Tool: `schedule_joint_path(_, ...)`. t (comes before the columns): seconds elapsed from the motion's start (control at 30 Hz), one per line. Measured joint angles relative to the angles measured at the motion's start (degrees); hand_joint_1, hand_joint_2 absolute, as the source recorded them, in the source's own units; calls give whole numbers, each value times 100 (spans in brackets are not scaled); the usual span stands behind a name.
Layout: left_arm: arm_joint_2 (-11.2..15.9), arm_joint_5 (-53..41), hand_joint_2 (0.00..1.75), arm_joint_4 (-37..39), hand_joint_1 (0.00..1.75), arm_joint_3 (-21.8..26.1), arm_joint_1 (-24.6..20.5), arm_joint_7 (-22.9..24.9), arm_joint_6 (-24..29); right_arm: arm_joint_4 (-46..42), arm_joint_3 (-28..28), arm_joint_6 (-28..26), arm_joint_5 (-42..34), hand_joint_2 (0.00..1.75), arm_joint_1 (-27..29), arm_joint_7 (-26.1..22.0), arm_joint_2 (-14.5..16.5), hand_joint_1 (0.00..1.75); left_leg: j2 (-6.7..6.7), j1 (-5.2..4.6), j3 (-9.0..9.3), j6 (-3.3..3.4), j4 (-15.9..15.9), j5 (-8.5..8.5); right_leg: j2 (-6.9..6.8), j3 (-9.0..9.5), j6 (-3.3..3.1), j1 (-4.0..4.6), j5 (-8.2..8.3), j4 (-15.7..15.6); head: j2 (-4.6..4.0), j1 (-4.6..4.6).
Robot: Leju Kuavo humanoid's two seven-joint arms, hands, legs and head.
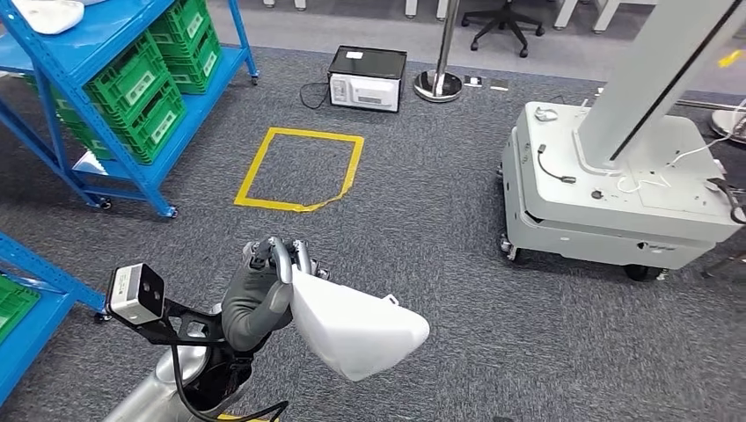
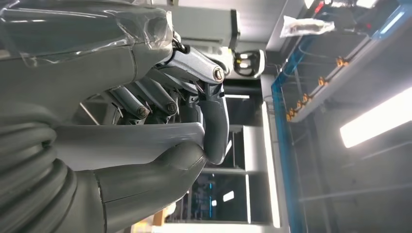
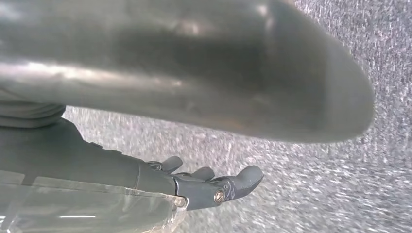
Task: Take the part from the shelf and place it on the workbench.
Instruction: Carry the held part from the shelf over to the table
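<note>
In the head view my left hand [image 1: 268, 280] is raised over the grey carpet and grips a white, rounded, shell-like part [image 1: 354, 331] by its upper edge. The part hangs to the right of the hand, well clear of the floor. In the left wrist view the left hand [image 2: 194, 111] has its fingers [image 2: 216, 121] curled around a grey slab that is most likely the same part seen in shadow. The right wrist view has my right hand [image 3: 214, 187] hanging above the carpet, fingers apart and holding nothing. Another white part [image 1: 48, 13] lies on the blue shelf's top level.
A blue shelf [image 1: 106, 189] with green crates [image 1: 141, 97] stands at the left, and another blue shelf edge [image 1: 40, 272] is nearer. A yellow tape square [image 1: 299, 169] marks the floor. Beyond it sits a black box [image 1: 367, 79]. A grey wheeled base [image 1: 607, 202] with a white column stands right.
</note>
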Motion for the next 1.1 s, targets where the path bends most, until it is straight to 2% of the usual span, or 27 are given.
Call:
schedule_joint_path(0.03, -5, 0, 175, 1, 175, -3, -2, -3, -1, 0, -1, 0, 0, 0, -6, 0, -1, 0, 72, 8, 20, 18, -51, 39, -144, -121, -8, 9, -114, 224, 0, 5)
schedule_joint_path(0.07, -8, 0, 175, 5, 175, -9, -3, -6, -2, 0, -3, 0, -1, 0, -14, -1, -3, 0, 148, 10, 18, 30, -75, 61, -307, -306, -23, 5, -284, 593, 0, 7)
schedule_joint_path(0.1, -9, 0, 175, 10, 175, -17, -3, -8, -3, 0, -4, -1, -1, 0, -23, -1, -4, 0, 222, 3, 4, 40, -78, 70, -405, -511, -22, -3, -464, 1025, 0, 8)
schedule_joint_path(0.13, -8, 0, 175, 16, 175, -25, -2, -9, -4, 0, -5, -2, -2, 0, -25, -1, -5, 0, 298, -1, -8, 39, -76, 71, -443, -681, -3, -18, -595, 1398, 0, 7)
schedule_joint_path(0.17, -8, 0, 175, 25, 175, -34, -1, -9, -5, 0, -6, -4, -5, 0, -19, -1, -6, 0, 372, -4, -16, 36, -75, 72, -462, -765, 34, -39, -654, 1607, 0, 6)
schedule_joint_path(0.2, -9, 0, 175, 30, 175, -42, -2, -9, -8, 1, -8, -7, -9, 0, -11, -1, -9, 0, 442, -3, -20, 32, -71, 72, -483, -712, 90, -59, -618, 1551, 0, 7)
schedule_joint_path(0.23, -9, 0, 175, 34, 175, -46, -2, -9, -11, 1, -10, -10, -15, 0, -6, -1, -14, 0, 509, -2, -20, 22, -64, 66, -524, -531, 152, -80, -507, 1252, 0, 7)
schedule_joint_path(0.27, -10, 0, 175, 37, 175, -49, -2, -9, -16, 1, -15, -12, -22, 0, -5, -1, -21, 0, 571, -1, -21, 2, -46, 54, -621, -261, 208, -97, -365, 787, 0, 8)
schedule_joint_path(0.3, -11, 1, 175, 38, 175, -50, -3, -9, -21, 1, -22, -13, -28, 0, -10, -2, -26, 0, 626, -15, -28, -30, -20, 34, -725, -17, 229, -94, -245, 377, 0, 7)
schedule_joint_path(0.33, -13, 1, 175, 39, 175, -51, -3, -8, -33, 0, -31, -13, -37, 0, -12, -6, -27, 0, 672, -28, -36, -68, 11, 10, -793, 148, 206, -85, -166, 87, 0, 2)
schedule_joint_path(0.37, -16, 7, 175, 40, 175, -53, -4, -5, -47, 1, -40, -13, -47, 0, -9, -12, -28, 0, 714, -39, -43, -104, 40, -9, -829, 223, 161, -70, -131, -54, 0, -1)
schedule_joint_path(0.43, -26, 25, 175, 48, 175, -61, -8, 11, -91, 3, -61, -15, -74, 0, 16, -35, -28, 0, 790, -40, -47, -163, 62, -24, -738, 192, 51, -45, -117, -55, 0, -7)
schedule_joint_path(0.47, -34, 43, 175, 50, 175, -67, -13, 26, -111, 5, -74, -17, -87, 0, 35, -50, -28, 0, 775, -23, -61, -196, 83, -48, -688, 181, 16, -53, -108, -56, 0, -6)
schedule_joint_path(0.53, -48, 77, 175, 56, 175, -79, -18, 66, -159, 8, -112, -22, -117, 0, 56, -85, -27, 0, 566, 20, -177, -252, 351, -255, -579, 171, -50, -73, -80, -64, 0, -10)
schedule_joint_path(0.6, -55, 115, 175, 74, 175, -94, -19, 116, -220, 9, -161, -29, -155, 0, 64, -115, -27, 0, 299, 44, -495, -277, 1080, -652, -460, 152, -99, -59, -57, -65, 0, -15)
schedule_joint_path(0.63, -57, 136, 175, 91, 175, -105, -18, 143, -256, 10, -184, -34, -176, 0, 75, -128, -27, 0, 241, 44, -683, -275, 1488, -816, -396, 140, -116, -39, -49, -64, 0, -14)
schedule_joint_path(0.67, -61, 156, 175, 110, 175, -116, -18, 169, -298, 11, -205, -38, -196, 0, 96, -143, -26, 0, 216, 41, -816, -263, 1765, -890, -330, 132, -130, -16, -40, -63, 0, -14)
schedule_joint_path(0.7, -66, 174, 175, 131, 175, -127, -18, 192, -343, 14, -227, -43, -213, 0, 122, -161, -23, 0, 200, 38, -847, -235, 1819, -846, -264, 129, -140, 5, -32, -63, 0, -13)
schedule_joint_path(0.73, -73, 192, 175, 148, 175, -136, -18, 211, -392, 16, -251, -48, -227, 0, 152, -180, -20, 0, 175, 30, -757, -194, 1624, -691, -194, 131, -150, 23, -24, -63, 0, -12)
schedule_joint_path(0.77, -78, 207, 175, 161, 175, -144, -18, 226, -439, 20, -274, -51, -236, 0, 178, -197, -14, 0, 119, 16, -570, -139, 1237, -471, -126, 137, -157, 36, -16, -63, 0, -12)
schedule_joint_path(0.83, -84, 227, 175, 176, 175, -160, -13, 240, -521, 29, -307, -61, -239, 0, 216, -224, 19, 0, -130, -12, -193, -19, 459, -167, -7, 129, -142, 35, 9, -64, 0, -3)
schedule_joint_path(0.87, -81, 238, 175, 183, 175, -167, -6, 243, -553, 35, -316, -68, -236, 0, 231, -233, 35, 0, -222, -30, -96, 22, 248, -116, 46, 110, -118, 23, 26, -65, 0, -8)
schedule_joint_path(0.9, -77, 246, 175, 192, 175, -174, 6, 242, -581, 42, -323, -80, -226, 0, 251, -241, 51, 0, -268, -45, -66, 49, 168, -122, 96, 88, -87, 6, 46, -71, 0, -13)
schedule_joint_path(0.97, -67, 231, 175, 206, 175, -180, 55, 216, -621, 56, -329, -109, -182, 0, 295, -260, 71, 0, -161, -50, -34, 72, 81, -71, 164, 53, -28, -10, 84, -83, 0, -27)
schedule_joint_path(1.03, -53, 169, 175, 215, 175, -176, 167, 157, -640, 74, -327, -155, -129, 0, 318, -284, 84, 0, -14, -25, 41, 92, -60, 22, -54, -60, -20, 9, -17, 102, 0, -19)
schedule_joint_path(1.1, -19, 105, 175, 227, 175, -167, 336, 103, -643, 87, -326, -234, -103, 0, 313, -320, 86, 0, 158, -20, 67, 101, -129, 72, -358, -379, -36, 5, -339, 751, 0, -15)
